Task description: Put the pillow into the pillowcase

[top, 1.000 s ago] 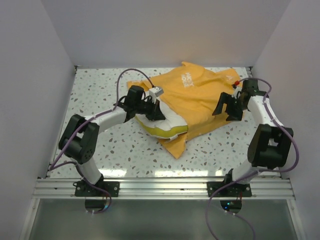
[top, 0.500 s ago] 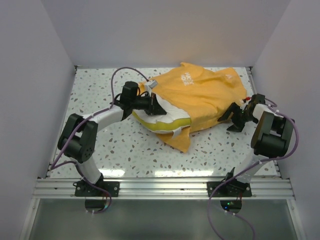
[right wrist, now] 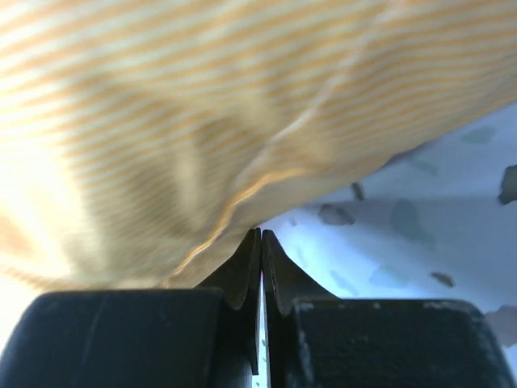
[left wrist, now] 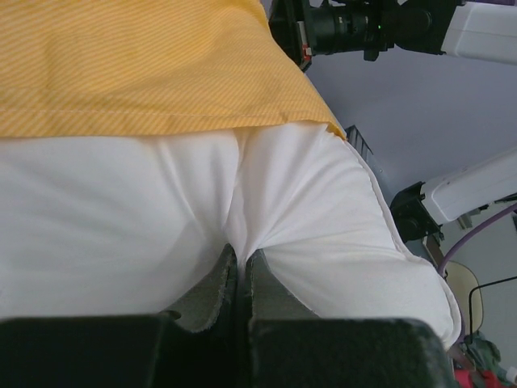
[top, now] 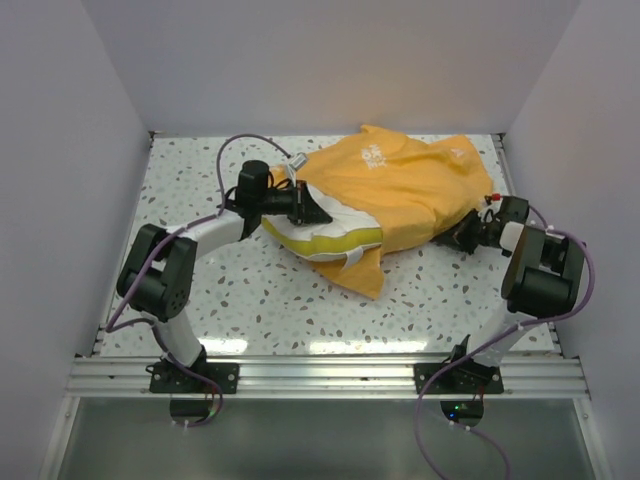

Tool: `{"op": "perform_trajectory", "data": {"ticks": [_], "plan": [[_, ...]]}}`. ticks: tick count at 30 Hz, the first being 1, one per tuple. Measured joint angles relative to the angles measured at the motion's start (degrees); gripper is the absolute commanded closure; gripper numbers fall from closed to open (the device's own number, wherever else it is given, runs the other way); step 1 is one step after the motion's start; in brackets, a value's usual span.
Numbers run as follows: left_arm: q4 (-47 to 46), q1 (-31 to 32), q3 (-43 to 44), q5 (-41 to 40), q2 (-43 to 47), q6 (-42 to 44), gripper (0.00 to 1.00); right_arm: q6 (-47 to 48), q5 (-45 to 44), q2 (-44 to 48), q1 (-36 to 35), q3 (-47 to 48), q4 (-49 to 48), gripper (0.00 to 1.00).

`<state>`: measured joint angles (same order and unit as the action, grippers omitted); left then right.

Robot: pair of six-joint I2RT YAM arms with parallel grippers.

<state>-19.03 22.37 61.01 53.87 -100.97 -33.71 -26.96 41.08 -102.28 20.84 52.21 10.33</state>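
The orange-yellow pillowcase (top: 400, 190) lies across the back of the table, bulging over the cream-white pillow (top: 335, 240). The pillow's yellow-green strip sticks out of the case's open left end. My left gripper (top: 318, 213) is at that opening, shut on a pinch of the pillow's white cloth (left wrist: 323, 218), just under the case's hem (left wrist: 145, 65). The left gripper (left wrist: 241, 252) shows no gap between its fingers. My right gripper (top: 462, 236) lies low at the case's right edge. In the right wrist view the right gripper (right wrist: 260, 233) is shut, with the hem of the pillowcase (right wrist: 202, 105) at its tips.
The speckled white table (top: 260, 300) is walled at the back and on both sides. A flap of the pillowcase (top: 368, 282) hangs toward the front. The right arm's elbow (top: 545, 270) stands close to the right wall.
The right arm swung down from above the case to its right edge, and its gripper closed there. The left arm shifted the pillow slightly back and to the right, and the case covers no more of it.
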Motion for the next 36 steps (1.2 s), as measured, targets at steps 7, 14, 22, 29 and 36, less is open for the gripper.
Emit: {"op": "perform_trajectory", "data": {"ticks": [7,14,22,29,36], "plan": [[-6.5,-1.8,-1.0,2.8,-1.3,-6.5,1.00,1.6,3.8,11.0,2.6,-4.0,-2.3,0.30],[-14.5,-4.0,-1.0,5.7,-2.8,-16.0,1.00,0.2,6.7,10.0,5.5,-10.2,-10.6,0.16],[-24.4,-4.0,-1.8,7.6,-3.9,-26.9,1.00,-14.1,7.6,5.3,5.4,-19.1,-37.2,0.18],[-30.0,-4.0,-2.8,8.9,-5.6,-32.7,1.00,-28.0,9.6,-1.3,5.6,-21.0,-63.2,0.20],[-31.7,-4.0,-2.8,9.2,-5.7,-33.8,1.00,-38.5,9.9,-5.5,5.9,-21.0,-77.7,0.21]]}}
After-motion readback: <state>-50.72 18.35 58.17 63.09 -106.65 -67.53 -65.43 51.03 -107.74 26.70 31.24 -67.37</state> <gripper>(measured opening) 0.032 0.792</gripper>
